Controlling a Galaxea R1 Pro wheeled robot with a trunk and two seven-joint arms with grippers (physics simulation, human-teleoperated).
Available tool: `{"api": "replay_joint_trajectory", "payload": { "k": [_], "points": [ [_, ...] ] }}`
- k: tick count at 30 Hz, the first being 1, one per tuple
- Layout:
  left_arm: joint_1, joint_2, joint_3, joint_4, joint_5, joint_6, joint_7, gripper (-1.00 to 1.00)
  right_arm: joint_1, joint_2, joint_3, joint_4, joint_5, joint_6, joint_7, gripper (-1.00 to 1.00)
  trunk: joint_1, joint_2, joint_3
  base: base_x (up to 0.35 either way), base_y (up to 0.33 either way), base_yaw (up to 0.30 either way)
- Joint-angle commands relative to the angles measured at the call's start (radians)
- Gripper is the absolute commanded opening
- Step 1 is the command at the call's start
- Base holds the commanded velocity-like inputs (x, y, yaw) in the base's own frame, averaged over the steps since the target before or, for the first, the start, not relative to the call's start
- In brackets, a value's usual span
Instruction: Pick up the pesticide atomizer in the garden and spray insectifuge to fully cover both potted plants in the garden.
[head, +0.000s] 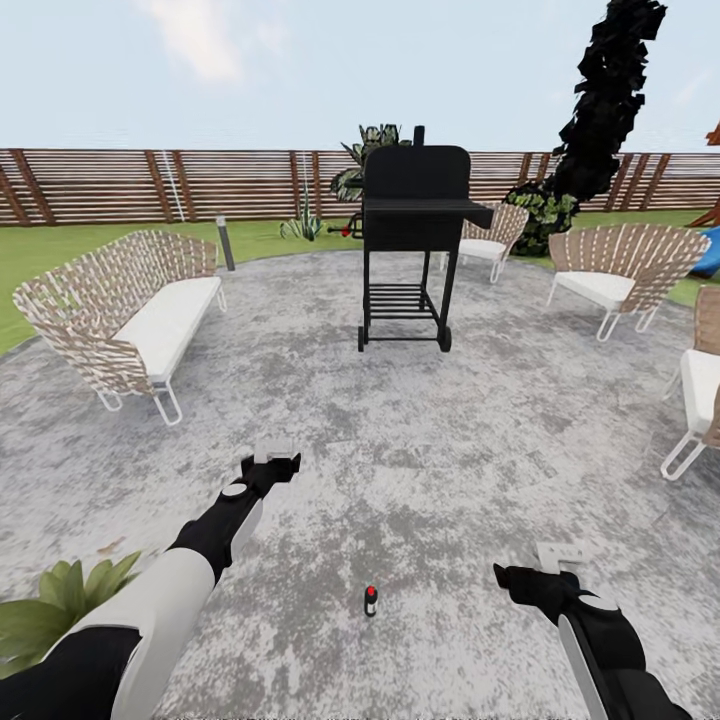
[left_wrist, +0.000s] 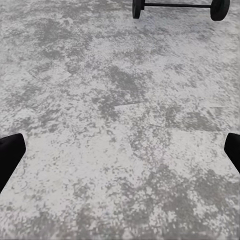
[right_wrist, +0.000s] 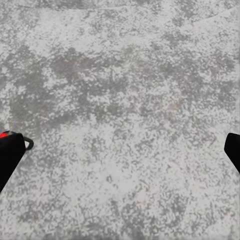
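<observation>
The pesticide atomizer (head: 371, 600), a small dark bottle with a red top, stands upright on the grey mottled paving between my two arms. My left gripper (head: 275, 453) hovers open over bare paving, up and to the left of the bottle. My right gripper (head: 560, 558) is open too, to the right of the bottle and apart from it. In the right wrist view the atomizer's red top (right_wrist: 4, 134) peeks out beside one dark finger (right_wrist: 10, 155). A low plant with pointed green leaves (head: 55, 610) sits by my left arm; its pot is hidden.
A black grill (head: 412, 245) stands mid-patio ahead, its wheels (left_wrist: 219, 7) showing in the left wrist view. A woven sofa (head: 125, 320) is at left, with woven chairs (head: 615, 270) at right. A brown slatted fence (head: 150, 185), grass and a small spiky plant (head: 303, 225) lie beyond.
</observation>
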Motion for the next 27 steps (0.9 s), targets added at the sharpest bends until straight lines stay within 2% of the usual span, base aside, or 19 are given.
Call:
{"api": "replay_joint_trajectory", "payload": {
  "k": [1,16,27],
  "points": [
    [0.0,0.0,-0.001,0.0,0.001,-0.001,0.001,1.0,-0.001,0.0,0.0,-0.001,-0.002,0.005,0.001,1.0,0.0,0.0,-0.002,0.0,0.0,0.0],
    [0.001,0.0,0.001,0.0,0.005,-0.001,0.001,1.0,-0.001,0.001,0.001,-0.001,-0.002,0.005,0.001,1.0,0.0,0.0,-0.026,0.0,0.0,-0.011],
    [0.001,0.002,0.002,0.0,0.007,-0.001,-0.001,1.0,-0.001,0.001,0.001,-0.001,-0.002,0.005,0.001,1.0,0.0,0.0,-0.036,0.0,0.0,-0.245]
  ]
}}
